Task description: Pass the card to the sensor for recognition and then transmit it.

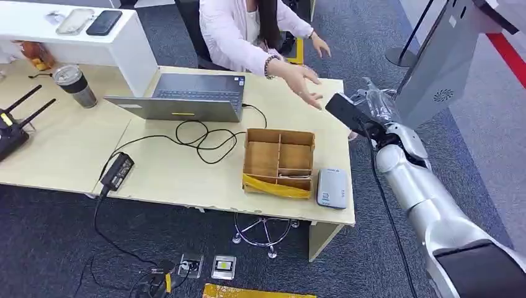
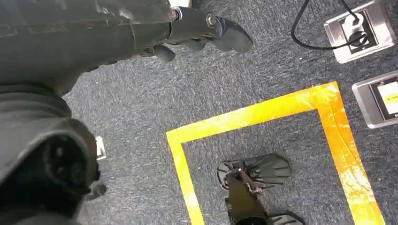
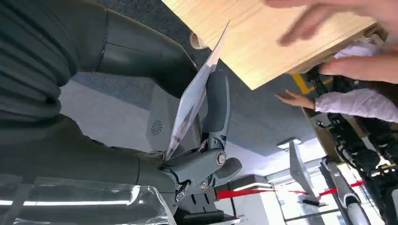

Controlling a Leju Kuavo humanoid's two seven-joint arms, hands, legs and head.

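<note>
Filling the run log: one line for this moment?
right hand: holds card past desk edge | person's hand: reaching toward it | left hand: hangs over floor

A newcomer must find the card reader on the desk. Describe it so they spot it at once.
Start at the light wooden desk, then find the open cardboard divider box near its front edge. The small grey rounded-rectangle card reader lies flat just to the right of the box, the only smooth plastic slab there.

A brown cardboard divided box with a yellow taped front (image 1: 279, 162) sits on the pale wood-grain table (image 1: 173, 174); at its 3 o'clock lies a small light-grey rectangular sensor device (image 1: 332, 187). Dark grey speckled carpet (image 2: 244, 84) carries yellow tape lines (image 2: 263, 112).
</note>
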